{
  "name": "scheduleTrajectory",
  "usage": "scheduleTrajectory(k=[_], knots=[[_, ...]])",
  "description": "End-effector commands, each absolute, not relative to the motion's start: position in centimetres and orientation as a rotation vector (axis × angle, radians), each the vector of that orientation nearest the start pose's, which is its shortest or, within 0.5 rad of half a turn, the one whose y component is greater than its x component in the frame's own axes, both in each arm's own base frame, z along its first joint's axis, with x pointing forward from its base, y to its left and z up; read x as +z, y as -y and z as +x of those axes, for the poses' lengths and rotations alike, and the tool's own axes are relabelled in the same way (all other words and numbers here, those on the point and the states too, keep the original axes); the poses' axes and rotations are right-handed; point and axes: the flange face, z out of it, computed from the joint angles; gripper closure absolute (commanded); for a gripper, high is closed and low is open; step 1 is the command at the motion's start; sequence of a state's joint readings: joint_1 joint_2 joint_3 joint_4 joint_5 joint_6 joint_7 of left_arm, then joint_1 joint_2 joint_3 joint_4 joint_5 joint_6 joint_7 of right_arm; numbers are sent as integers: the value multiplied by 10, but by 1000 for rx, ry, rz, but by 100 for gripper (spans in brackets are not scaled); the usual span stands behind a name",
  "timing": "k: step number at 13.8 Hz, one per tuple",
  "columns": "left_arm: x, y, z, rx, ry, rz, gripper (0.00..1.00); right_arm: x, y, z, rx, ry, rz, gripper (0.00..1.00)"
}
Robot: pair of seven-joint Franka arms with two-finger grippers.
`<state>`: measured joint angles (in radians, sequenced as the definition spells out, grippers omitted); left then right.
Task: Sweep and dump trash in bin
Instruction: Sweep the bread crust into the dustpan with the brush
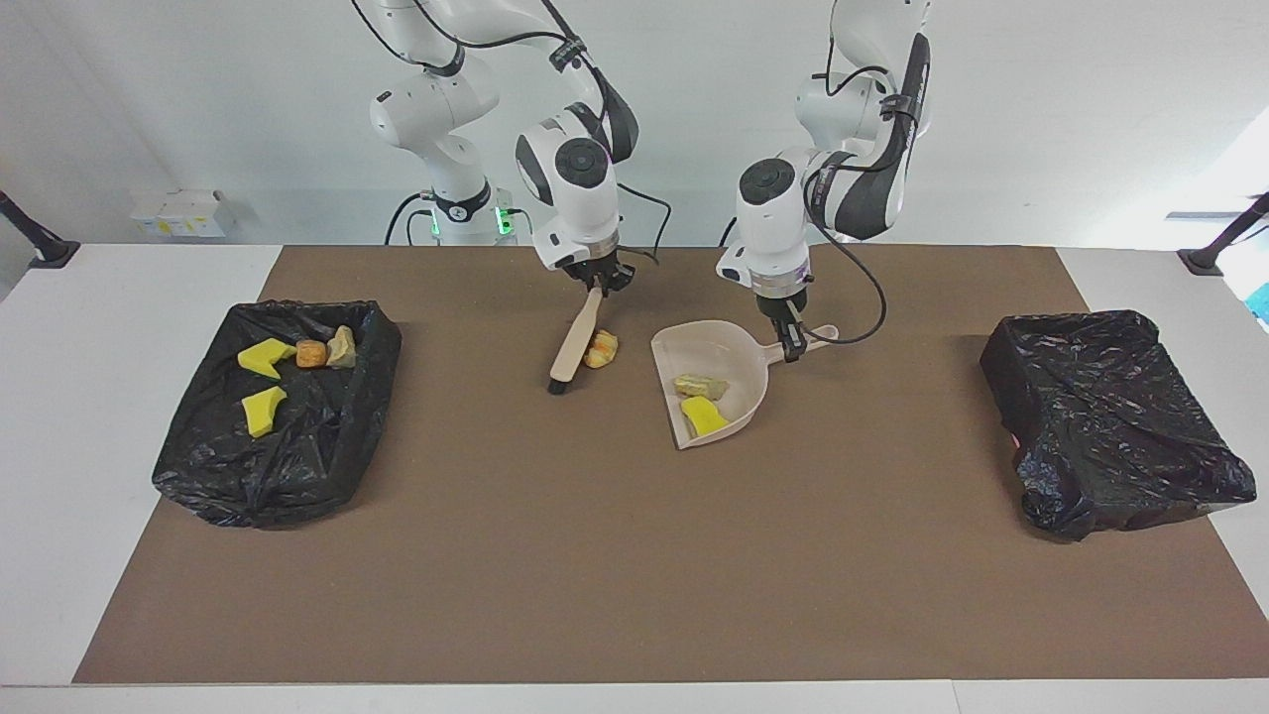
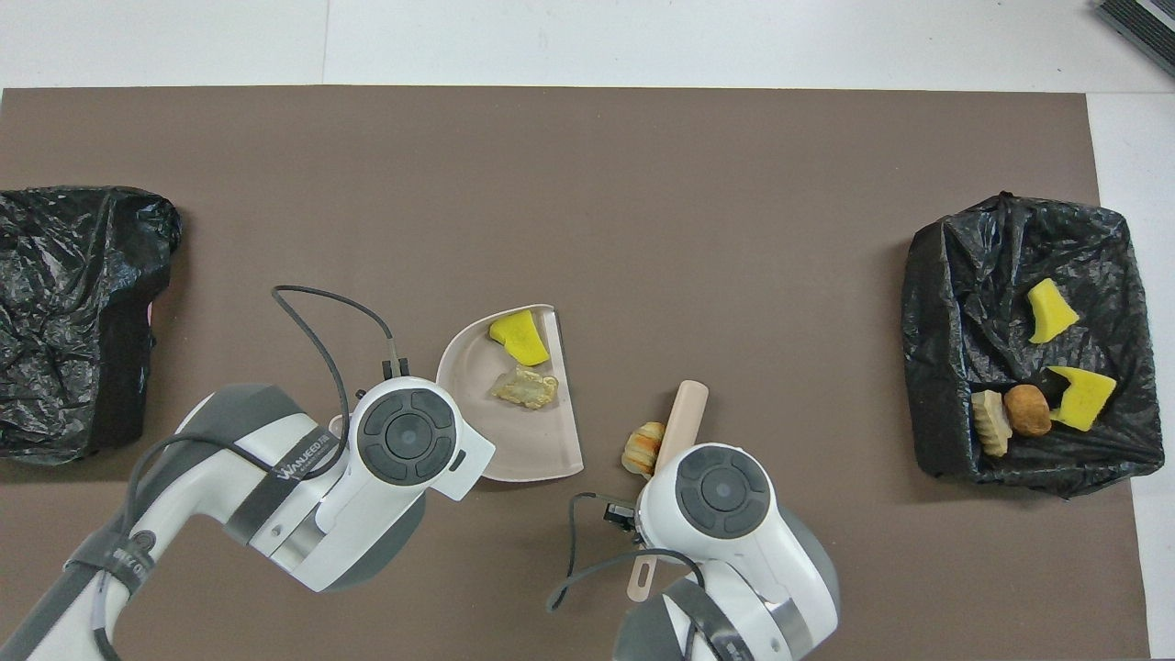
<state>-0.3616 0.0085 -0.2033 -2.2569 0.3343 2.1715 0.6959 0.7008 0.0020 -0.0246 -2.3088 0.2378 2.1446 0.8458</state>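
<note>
Trash lump (image 1: 602,348) touching brush (image 1: 575,342) | right fingers (image 1: 598,282) grasping brush | left fingers (image 1: 790,342) grasping dustpan (image 1: 716,395)

The dustpan (image 2: 532,441) holds a yellow chunk (image 2: 520,336) and a tan lump (image 2: 525,387). Just beside the dustpan, toward the right arm's end, an orange lump (image 2: 642,447) touches the brush (image 2: 680,418). The bin (image 2: 936,367) holds four scraps.
</note>
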Motion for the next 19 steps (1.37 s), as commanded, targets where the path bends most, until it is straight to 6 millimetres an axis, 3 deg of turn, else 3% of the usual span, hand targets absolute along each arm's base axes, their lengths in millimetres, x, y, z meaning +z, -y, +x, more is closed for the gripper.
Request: scheduleTrajectory(k=[1, 4, 8, 9, 11, 13, 19], knots=[[355, 258, 436, 125, -1902, -2136, 100, 320, -360, 395, 409, -353, -3013, 100], [354, 258, 436, 129, -1902, -2136, 100, 324, -395, 394, 393, -369, -2919, 100], [354, 254, 439, 130, -1895, -2144, 100, 356, -435, 412, 360, -300, -2787, 100], [354, 254, 439, 130, -1895, -2144, 100, 357, -436, 411, 370, -283, -2795, 100], [353, 252, 440, 133, -1895, -2144, 100, 347, -425, 402, 427, -236, -2827, 100], [353, 247, 444, 136, -1890, -2151, 100, 355, -413, 394, 468, -164, -2838, 100], [354, 244, 448, 134, -1892, -2150, 100, 412, -346, 397, 533, 29, -2884, 100]])
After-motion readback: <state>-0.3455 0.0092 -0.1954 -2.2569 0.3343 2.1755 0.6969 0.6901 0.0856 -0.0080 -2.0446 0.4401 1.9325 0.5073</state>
